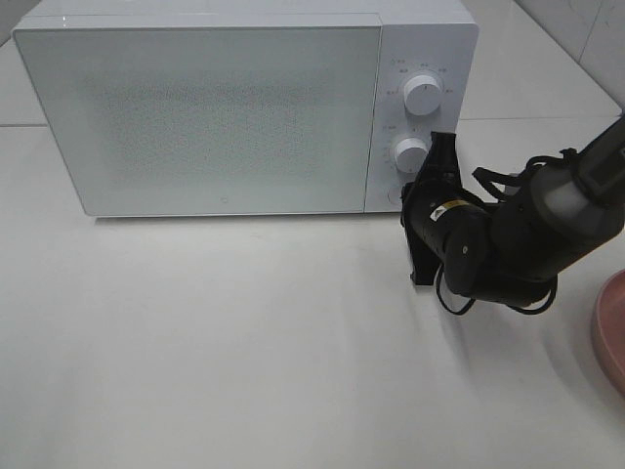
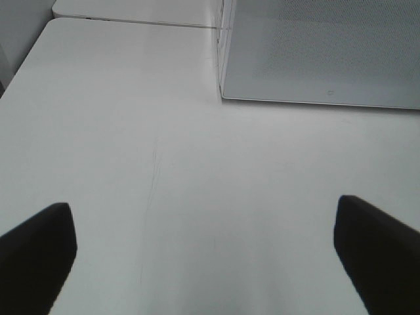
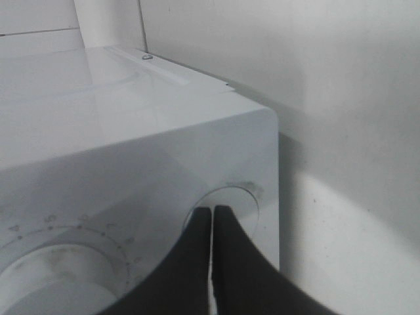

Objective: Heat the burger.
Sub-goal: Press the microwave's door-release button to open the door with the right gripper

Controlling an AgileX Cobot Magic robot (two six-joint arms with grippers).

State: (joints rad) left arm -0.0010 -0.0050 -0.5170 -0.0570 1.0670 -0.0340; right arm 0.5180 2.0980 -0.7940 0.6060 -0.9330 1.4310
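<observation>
left fingers point(image 2: 39, 256): mine, spread as wide as they go, holding nothing, hovering over bare desk point(image 1: 244, 342) just off the front left corner of the microwave point(image 1: 195, 117).
right fingers point(image 1: 405, 200): mine, pressed together with nothing between them, tips at the round button point(image 3: 230, 197) in the lower corner of the microwave's control panel. i cannot tell from the pictures whether they touch it or sit just short of it.
right arm: reaches in from the desk's right side, across the front of the control panel.
microwave: white, standing along the far edge of the desk, front facing the near edge.
door point(image 1: 205, 122): closed, its frosted, speckled window hides whatever is inside.
upper knob point(image 1: 422, 95): white, on the control panel right of the door, clear of my fingers.
lower knob point(image 1: 410, 153): white, just beyond my right fingers and beside the round button.
pink plate point(image 1: 610, 327): at the desk's right side, only its rim in sight, well apart from the microwave.
burger: not in sight in any view, so i cannot tell where it is.
desk: plain white.
</observation>
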